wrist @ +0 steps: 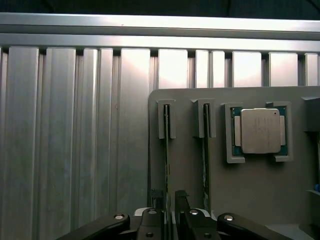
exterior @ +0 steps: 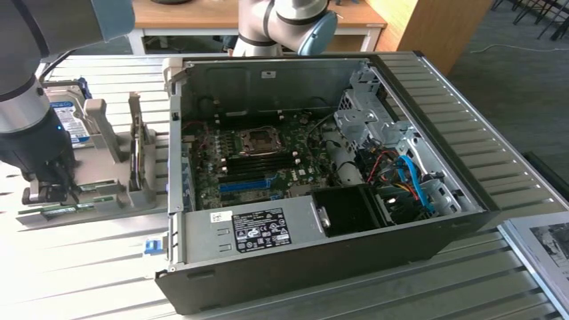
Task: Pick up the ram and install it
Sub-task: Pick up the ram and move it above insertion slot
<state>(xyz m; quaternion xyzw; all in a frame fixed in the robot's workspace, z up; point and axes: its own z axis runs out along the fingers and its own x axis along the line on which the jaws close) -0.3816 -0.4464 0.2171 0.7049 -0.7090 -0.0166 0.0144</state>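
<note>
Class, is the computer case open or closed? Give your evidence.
Open: the computer case lies with its side panel off, and the motherboard and blue cables show inside.

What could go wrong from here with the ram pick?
1. The open jaws straddle the ram, which stands on edge in the holder. An off-centre close might tilt or jam it in its slot.
2. A second stick stands in the neighbouring slot, close by. A jaw could clip it.
3. The memory slots lie deep in the case, near cables and the drive cage. The descent there looks tight.
</note>
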